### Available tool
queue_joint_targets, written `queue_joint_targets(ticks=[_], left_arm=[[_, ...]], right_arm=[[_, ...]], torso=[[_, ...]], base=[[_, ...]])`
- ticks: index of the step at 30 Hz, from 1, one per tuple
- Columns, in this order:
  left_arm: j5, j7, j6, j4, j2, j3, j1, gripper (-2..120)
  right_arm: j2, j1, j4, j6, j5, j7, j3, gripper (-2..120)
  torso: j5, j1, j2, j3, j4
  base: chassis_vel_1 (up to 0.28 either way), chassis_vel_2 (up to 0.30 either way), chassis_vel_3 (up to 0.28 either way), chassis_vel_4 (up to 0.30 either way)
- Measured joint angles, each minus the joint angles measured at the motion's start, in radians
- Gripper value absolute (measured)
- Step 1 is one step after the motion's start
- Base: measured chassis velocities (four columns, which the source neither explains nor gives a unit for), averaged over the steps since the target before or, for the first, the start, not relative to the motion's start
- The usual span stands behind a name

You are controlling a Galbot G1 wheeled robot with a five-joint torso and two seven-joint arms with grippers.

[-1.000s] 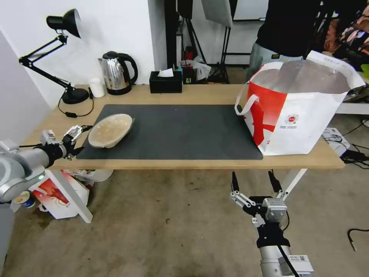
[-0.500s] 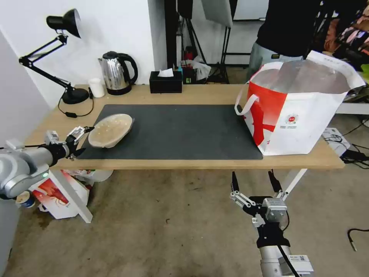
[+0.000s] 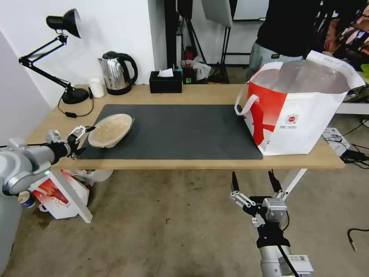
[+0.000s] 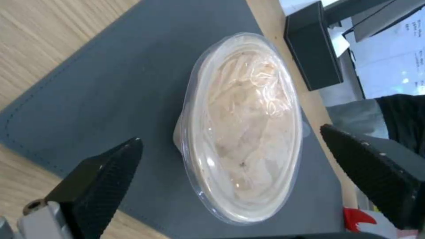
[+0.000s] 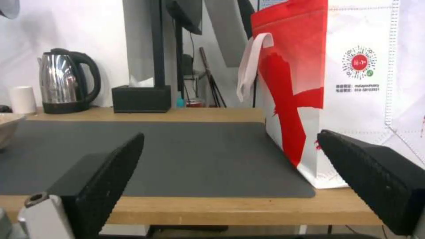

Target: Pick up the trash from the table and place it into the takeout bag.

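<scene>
A shallow tan bowl (image 3: 110, 130) of trash with a clear film over it lies at the left end of the dark-grey mat (image 3: 180, 130) on the table (image 3: 200, 94). My left gripper (image 3: 81, 140) is open just left of the bowl, level with the table's front left edge. In the left wrist view the bowl (image 4: 241, 127) lies between and beyond the two black fingertips (image 4: 104, 172). The white-and-red takeout bag (image 3: 300, 104) stands open at the table's right end. My right gripper (image 3: 253, 181) hangs open below the table's front edge, in front of the bag (image 5: 336, 83).
A steel kettle (image 3: 116, 73), a black tissue box (image 3: 165, 82), a small white cup (image 3: 97, 87) and a black desk lamp (image 3: 63, 57) line the table's back left. A red-and-white carton (image 3: 57, 192) lies on the floor under the left end. A person stands behind the bag.
My left arm has drawn in slightly toward the bowl; the gripper stays open. The bowl, the bag and the right arm have not moved.
</scene>
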Motion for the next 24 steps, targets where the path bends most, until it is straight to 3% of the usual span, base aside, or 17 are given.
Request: queue_joint_targets(ticks=[24], left_arm=[[0.008,0.009,0.003,0.046,-0.016,0.045,-0.038,100]], right_arm=[[0.000,0.000,0.000,0.000,0.000,0.000,0.000,100]], torso=[[0.0000,0.000,0.000,0.000,-0.0001]], base=[[0.000,0.000,0.000,0.000]])
